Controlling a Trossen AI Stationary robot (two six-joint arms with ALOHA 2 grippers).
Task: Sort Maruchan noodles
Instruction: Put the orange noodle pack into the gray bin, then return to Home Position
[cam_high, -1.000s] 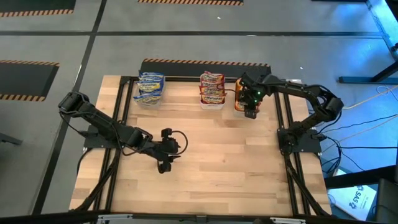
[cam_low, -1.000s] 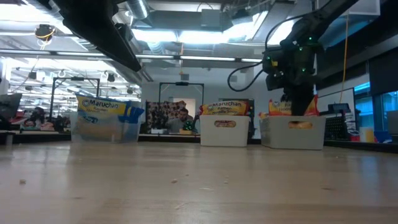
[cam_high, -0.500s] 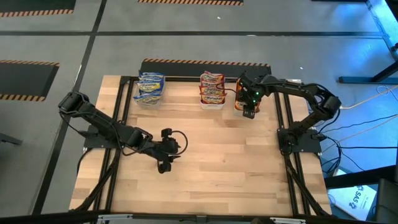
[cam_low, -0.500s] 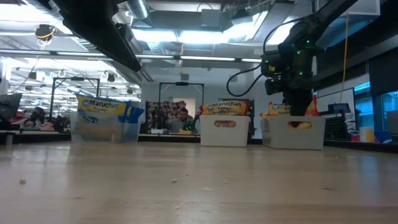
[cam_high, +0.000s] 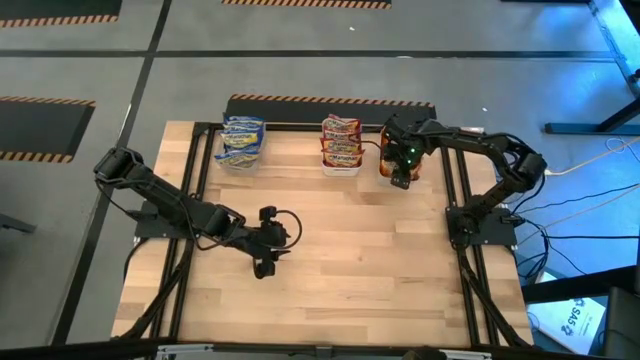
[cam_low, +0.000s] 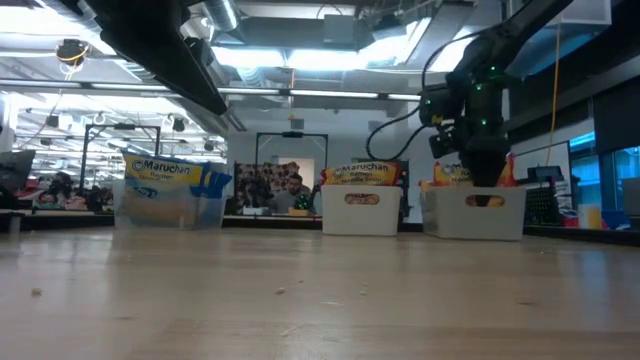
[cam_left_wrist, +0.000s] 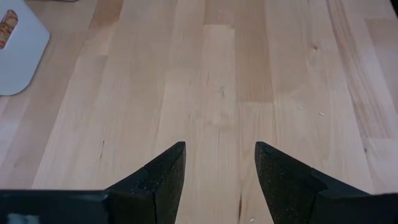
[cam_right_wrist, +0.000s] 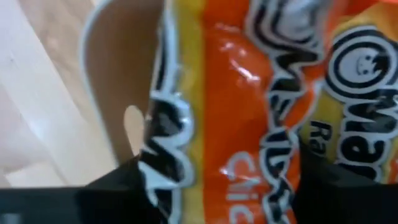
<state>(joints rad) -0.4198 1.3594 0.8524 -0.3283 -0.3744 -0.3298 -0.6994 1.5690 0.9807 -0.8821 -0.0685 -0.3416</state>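
R gripper (cam_high: 401, 178) is seen over the orange packets (cam_right_wrist: 249, 93) in the right bin (cam_low: 472, 213), fingers spread w/ nothing pinched, so it should be lifted straight up; L gripper (cam_left_wrist: 217, 177) spread, empty.

the orange-yellow packets (cam_high: 383, 163) are mostly lying under the right gripper (cam_high: 401, 178) in the high view, only a sliver showing at its nine o'clock side. in the right wrist view an orange packet (cam_right_wrist: 249, 93) is filling the picture, blurred and running off the edges from twelve to three o'clock, its lettering only partly readable, and the bin wall (cam_right_wrist: 109, 93) is being cut off at twelve o'clock. in the low view the right gripper's fingertips are sinking behind the right bin (cam_low: 474, 213), so whether anything is between them is not showing. in the left wrist view a white bin corner (cam_left_wrist: 17, 55) is being cropped at ten o'clock.
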